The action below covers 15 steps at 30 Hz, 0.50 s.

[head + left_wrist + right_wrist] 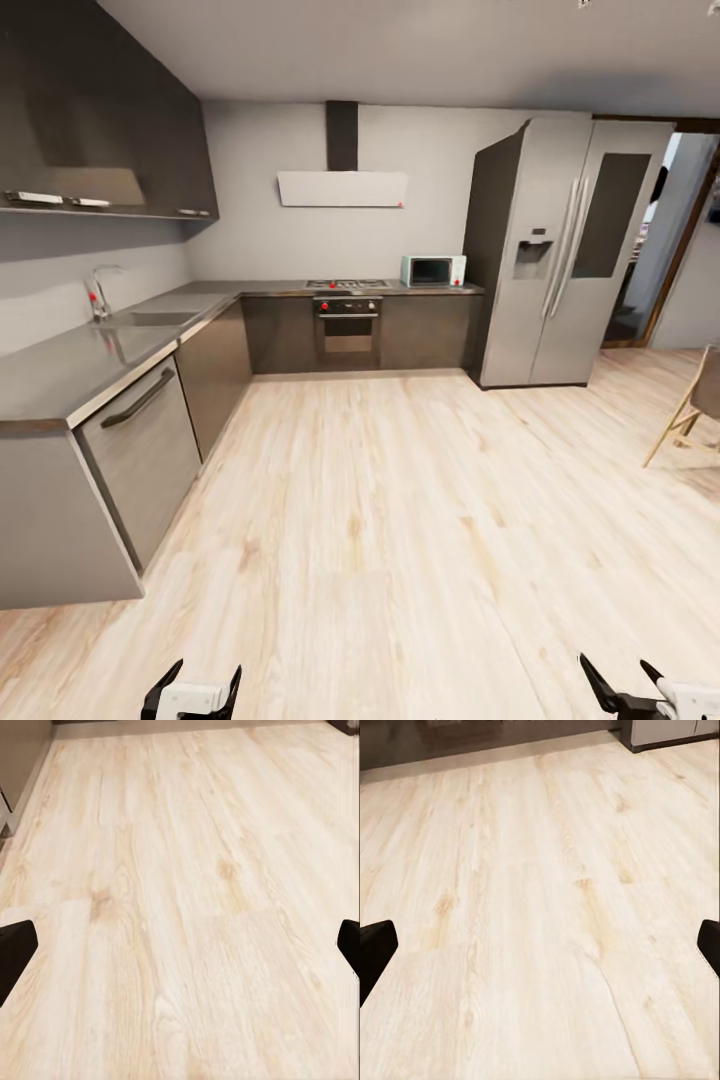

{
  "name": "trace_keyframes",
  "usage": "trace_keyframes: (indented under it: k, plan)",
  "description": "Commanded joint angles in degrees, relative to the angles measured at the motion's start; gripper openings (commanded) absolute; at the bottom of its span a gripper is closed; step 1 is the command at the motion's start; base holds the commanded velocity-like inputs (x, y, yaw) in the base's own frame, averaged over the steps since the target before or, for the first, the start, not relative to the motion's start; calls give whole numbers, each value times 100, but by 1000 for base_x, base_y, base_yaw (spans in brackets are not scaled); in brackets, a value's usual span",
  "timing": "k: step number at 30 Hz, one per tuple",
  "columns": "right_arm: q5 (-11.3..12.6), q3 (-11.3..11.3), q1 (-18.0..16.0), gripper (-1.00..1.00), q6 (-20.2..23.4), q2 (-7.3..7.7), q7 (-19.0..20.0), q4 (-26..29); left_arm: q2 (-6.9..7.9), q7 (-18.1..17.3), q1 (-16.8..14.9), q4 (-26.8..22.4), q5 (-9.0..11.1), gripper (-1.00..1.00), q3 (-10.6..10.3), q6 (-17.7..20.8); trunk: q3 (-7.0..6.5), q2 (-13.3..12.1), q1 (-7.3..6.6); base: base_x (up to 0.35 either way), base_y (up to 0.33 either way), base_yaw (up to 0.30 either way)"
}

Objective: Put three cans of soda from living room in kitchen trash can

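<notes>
The robot's parked in the kitchen (330,330), just travelling by the look of it. Left gripper (192,690) and right gripper (622,688) both hang spread wide, holding nothing, only bare wood floor (180,885) between the jaws. No soda cans or bin near them.

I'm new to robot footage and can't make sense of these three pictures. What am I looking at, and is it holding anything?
A simulated two-armed wheeled robot stands in a kitchen. The wide picture is from its head camera: steel counter with a sink, oven, microwave and fridge, over a light wood floor. At the bottom edge are the left end effector and the right end effector, both open and empty. The other two pictures come from wrist cameras looking past each end effector's dark fingers at the floor.
</notes>
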<state>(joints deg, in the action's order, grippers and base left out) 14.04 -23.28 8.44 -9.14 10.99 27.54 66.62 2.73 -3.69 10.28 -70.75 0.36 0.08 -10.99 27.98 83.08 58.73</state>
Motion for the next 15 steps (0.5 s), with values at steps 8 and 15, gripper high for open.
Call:
trace_keyframes:
  k: [8,15]
  plan:
    - [16,-69,0,100,0,1,-8,-5,0,0,0,0,-5,100,1,0,0,0,0,0,0,-251]
    - [20,-155,0,100,0,0,-4,-7,0,0,0,0,-7,100,1,0,0,0,0,0,0,-252]
